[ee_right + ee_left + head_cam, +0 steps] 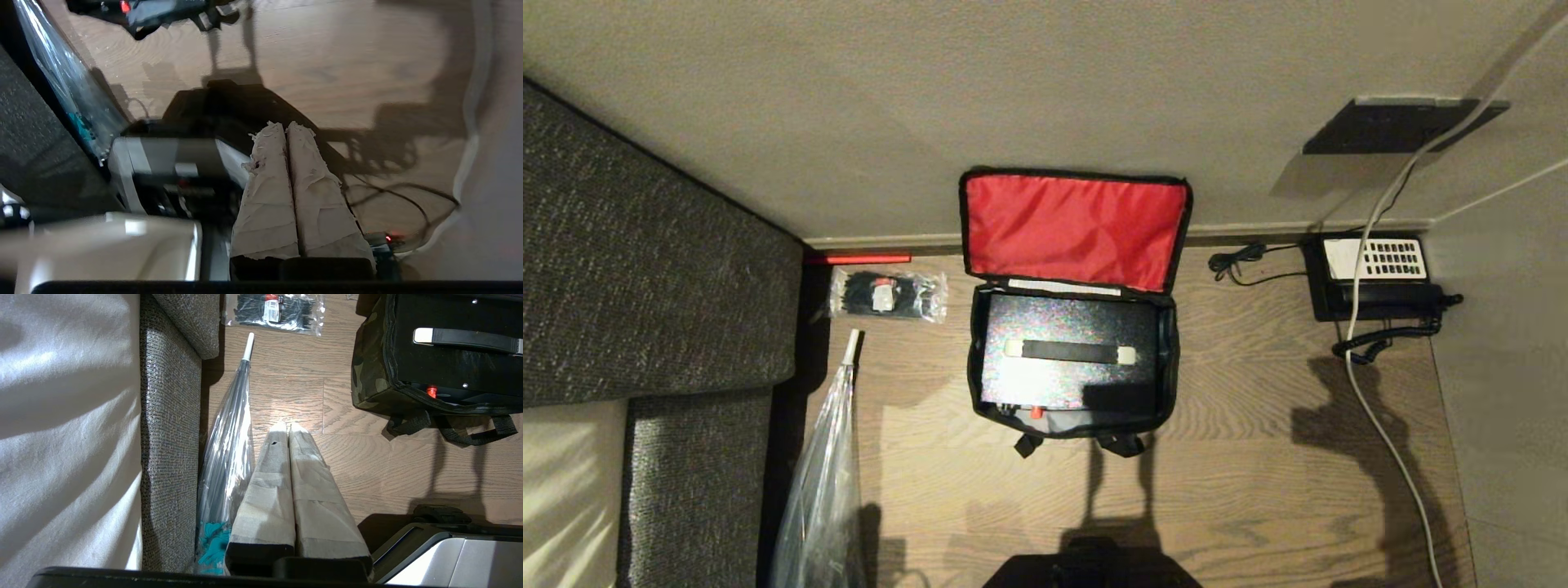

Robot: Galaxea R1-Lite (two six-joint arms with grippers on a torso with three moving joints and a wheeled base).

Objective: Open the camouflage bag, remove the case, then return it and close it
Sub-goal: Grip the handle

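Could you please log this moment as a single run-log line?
camouflage bag: lid open, red lining up | case: inside bag | left gripper: shut, empty, over floor | right gripper: shut, empty, off bag

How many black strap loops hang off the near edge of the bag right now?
2: one strap loop at the camouflage bag's near-left corner, one nearer the right. Others may be hidden.

the camouflage bag [369, 381] runs off the left wrist view's edge; the clear packet's [888, 295] label is too small to read.
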